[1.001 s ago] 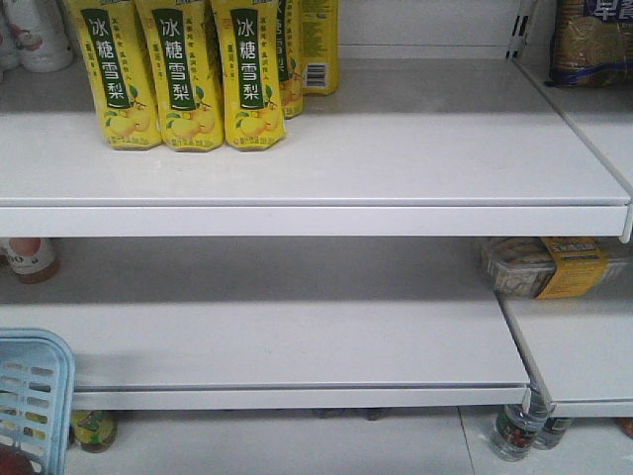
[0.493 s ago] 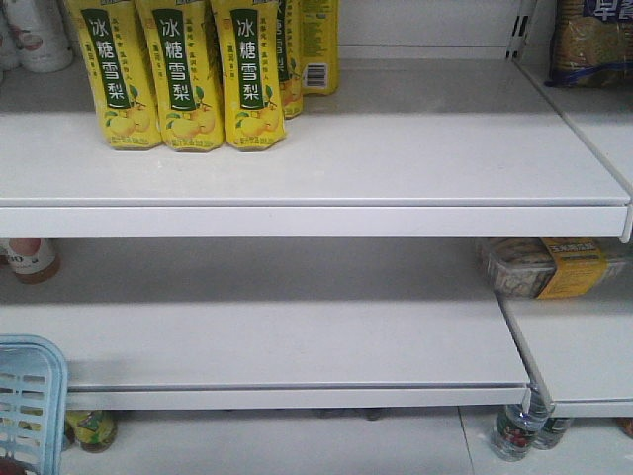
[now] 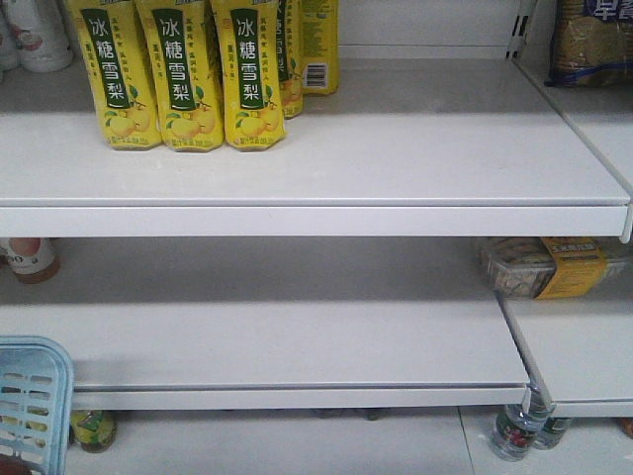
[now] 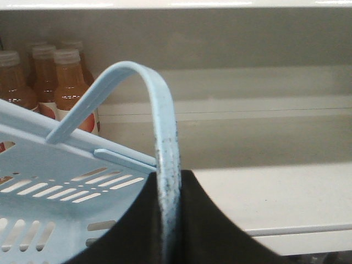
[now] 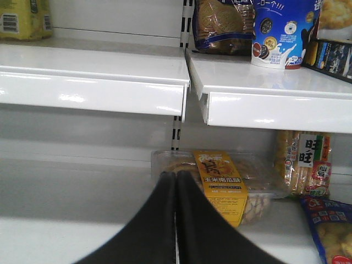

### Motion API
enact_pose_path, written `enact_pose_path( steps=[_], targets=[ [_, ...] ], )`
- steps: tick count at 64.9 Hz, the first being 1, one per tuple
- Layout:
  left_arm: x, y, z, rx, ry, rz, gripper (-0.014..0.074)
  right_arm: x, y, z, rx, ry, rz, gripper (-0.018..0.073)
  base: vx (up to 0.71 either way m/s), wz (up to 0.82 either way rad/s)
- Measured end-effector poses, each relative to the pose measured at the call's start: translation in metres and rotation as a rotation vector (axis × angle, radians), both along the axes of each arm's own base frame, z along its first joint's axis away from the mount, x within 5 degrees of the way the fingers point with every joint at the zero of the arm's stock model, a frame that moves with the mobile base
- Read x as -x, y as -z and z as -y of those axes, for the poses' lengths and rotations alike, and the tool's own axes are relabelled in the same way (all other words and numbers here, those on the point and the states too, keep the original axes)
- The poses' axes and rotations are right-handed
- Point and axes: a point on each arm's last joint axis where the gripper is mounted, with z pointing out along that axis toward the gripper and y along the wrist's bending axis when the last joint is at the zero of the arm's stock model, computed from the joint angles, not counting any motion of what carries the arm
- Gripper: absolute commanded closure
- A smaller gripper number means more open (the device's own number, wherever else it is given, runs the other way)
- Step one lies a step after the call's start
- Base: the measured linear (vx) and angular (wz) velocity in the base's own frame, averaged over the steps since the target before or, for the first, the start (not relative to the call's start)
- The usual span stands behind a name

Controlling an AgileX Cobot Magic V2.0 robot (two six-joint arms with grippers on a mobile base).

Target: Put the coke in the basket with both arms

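Shelves: white store shelves (image 3: 316, 168) fill the front view, an upper and a lower board, with a second bay to the right.
Basket: light blue basket (image 3: 30, 401) shows at the lower left corner of the front view, in front of the lower board's front edge; in the left wrist view it tilts, its slotted wall at lower left.
Basket handle: one loop handle (image 4: 157, 110) arches up and runs down between the left gripper's fingers.
Left gripper (image 4: 169, 220): jaws clamped on the basket handle.
Right gripper (image 5: 176, 220): jaws together, holding nothing, pointed at the lower shelf.
Yellow cartons (image 3: 183, 74): stand in a row on the upper board, left side.
Snack tray (image 5: 220, 184): clear plastic with a yellow band, lying on the lower shelf just beyond the right gripper.
Amber bottles (image 4: 52, 82): stand behind the basket.
Coke: not visible in any view; I cannot tell where it is.
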Motion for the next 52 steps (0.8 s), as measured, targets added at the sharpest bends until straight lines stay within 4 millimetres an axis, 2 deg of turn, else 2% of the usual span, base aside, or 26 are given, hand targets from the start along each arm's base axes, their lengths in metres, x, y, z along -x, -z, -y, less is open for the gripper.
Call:
enact_pose_path(
  steps=[52],
  targets=[
    [0.0000, 0.0000, 0.0000, -0.001, 0.000, 0.000, 0.0603, 0.0000, 0.0000, 0.0000, 0.000, 0.000, 0.000, 0.0569, 0.00, 0.00]
  ],
)
